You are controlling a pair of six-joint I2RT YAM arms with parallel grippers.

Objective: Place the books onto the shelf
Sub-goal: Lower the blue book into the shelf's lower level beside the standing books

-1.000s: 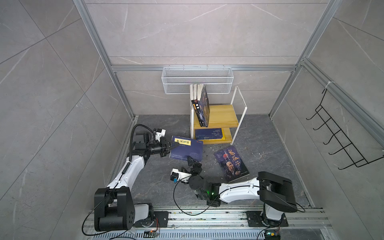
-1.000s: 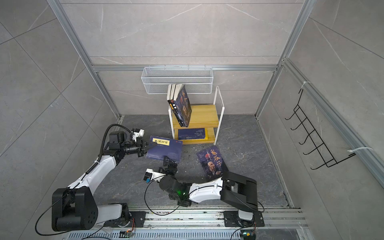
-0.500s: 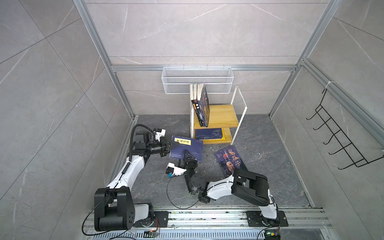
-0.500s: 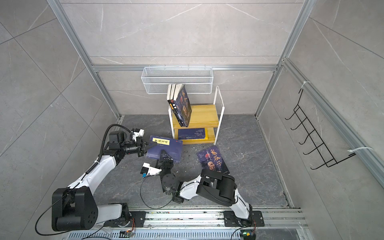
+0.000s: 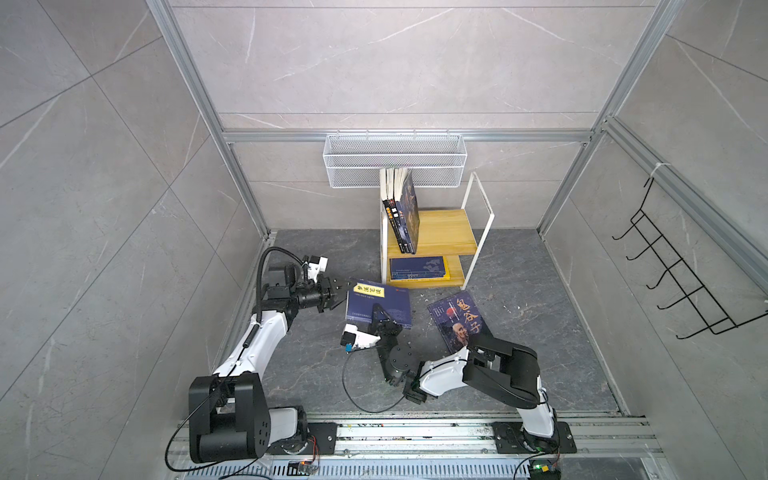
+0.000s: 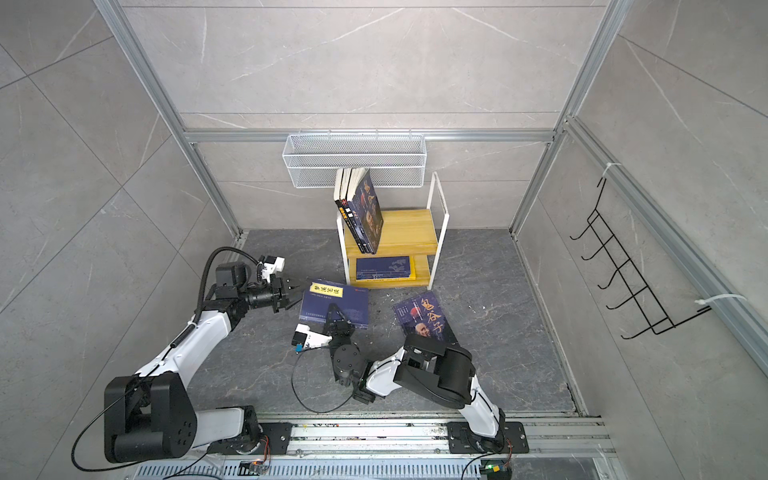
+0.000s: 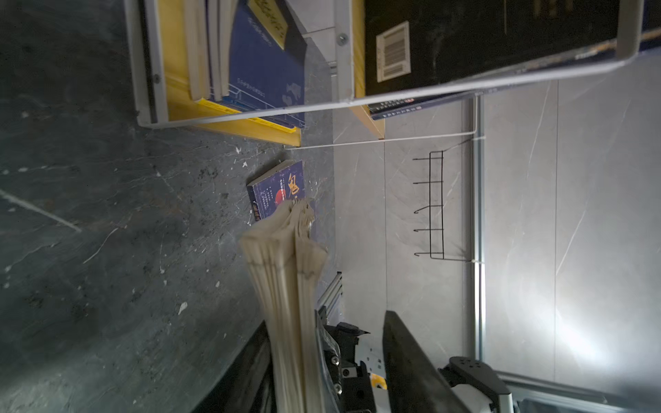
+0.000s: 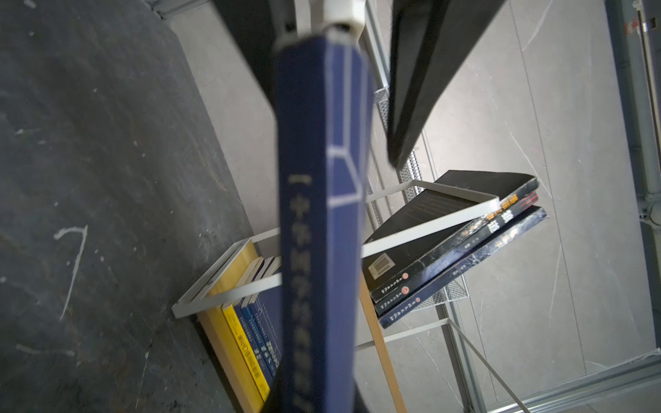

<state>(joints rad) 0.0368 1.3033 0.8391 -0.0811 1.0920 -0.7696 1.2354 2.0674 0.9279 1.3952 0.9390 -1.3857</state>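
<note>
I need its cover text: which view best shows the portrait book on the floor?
Both top views: the portrait book lies face up, one corner hidden by the right arm. The left wrist view shows only part, behind the held book; the right wrist view, none.

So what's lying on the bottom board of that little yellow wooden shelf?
A flat stack of thin navy blue paperbacks with a yellow book at the bottom. The upper yellow wooden board covers the rear of that tier, so anything there stays hidden.

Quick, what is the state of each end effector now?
Left end effector: open, page edge of the navy yellow-labelled book between its jaws.
Right end effector: shut on the same book.
</note>
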